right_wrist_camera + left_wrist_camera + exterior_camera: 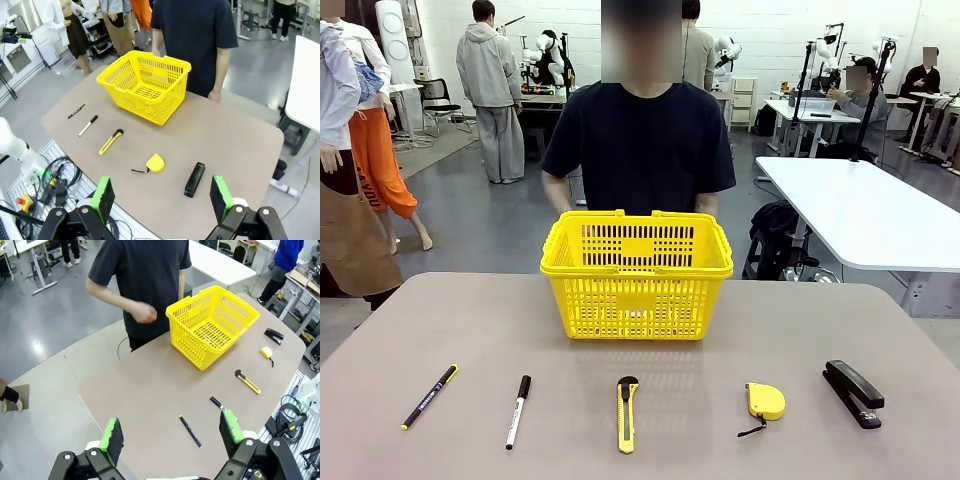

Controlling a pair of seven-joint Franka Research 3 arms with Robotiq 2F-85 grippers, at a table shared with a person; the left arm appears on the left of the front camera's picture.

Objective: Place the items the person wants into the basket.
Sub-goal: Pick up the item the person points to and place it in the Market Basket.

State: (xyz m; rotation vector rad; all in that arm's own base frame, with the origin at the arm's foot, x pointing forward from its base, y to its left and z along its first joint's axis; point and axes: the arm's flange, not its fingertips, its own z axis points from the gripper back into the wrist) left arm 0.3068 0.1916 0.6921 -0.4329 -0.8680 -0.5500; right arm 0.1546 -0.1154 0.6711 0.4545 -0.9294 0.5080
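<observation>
The yellow basket [636, 277] [212, 325] [145, 85] stands at the table's far middle, in front of the person [638, 140] in a navy T-shirt. Along the near edge lie the thin black pen [430, 396] [190, 430] [76, 111], the white marker [518, 411] [217, 403] [88, 125] and the yellow-and-black utility knife [627, 413] [248, 381] [110, 141]. My left gripper [171, 432] hangs open high over the table's left end. My right gripper [162, 196] is open above the right end. Nothing sits between either pair of fingers.
A yellow tape measure [764, 401] [266, 352] [155, 163] and a black stapler [853, 393] [274, 335] [194, 179] lie to the knife's right. A white table [870, 210] stands beyond on the right. The person's hand [144, 314] hovers near the basket's far side.
</observation>
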